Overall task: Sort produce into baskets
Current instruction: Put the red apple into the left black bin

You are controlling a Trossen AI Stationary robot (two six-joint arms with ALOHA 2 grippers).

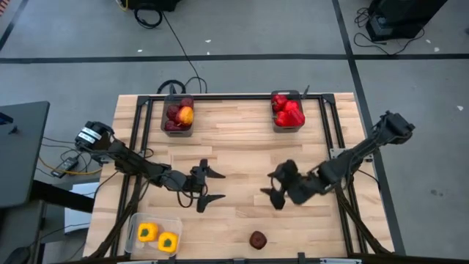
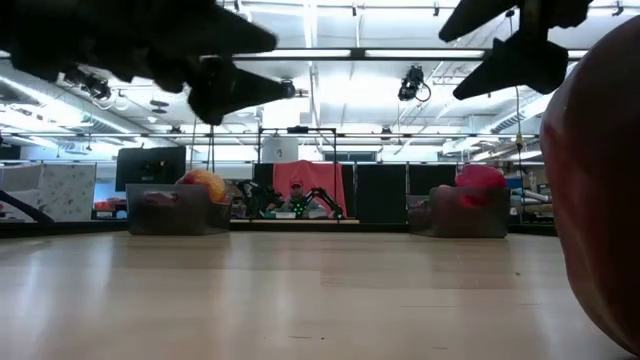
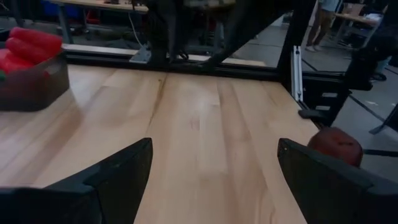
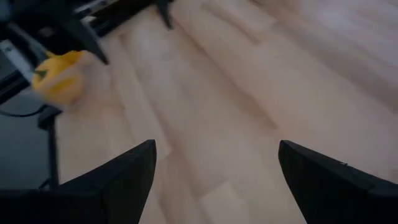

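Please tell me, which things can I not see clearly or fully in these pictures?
- Maroon apple, low view: so close it is blurred and cut off by the right edge.
- Apples' number in the left grey basket, high view: too small, pieces overlap.
- Yellow peppers, right wrist view: blurred.

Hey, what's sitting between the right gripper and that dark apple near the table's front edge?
Nothing: in the high view only bare wood lies between the open right gripper and the maroon apple.
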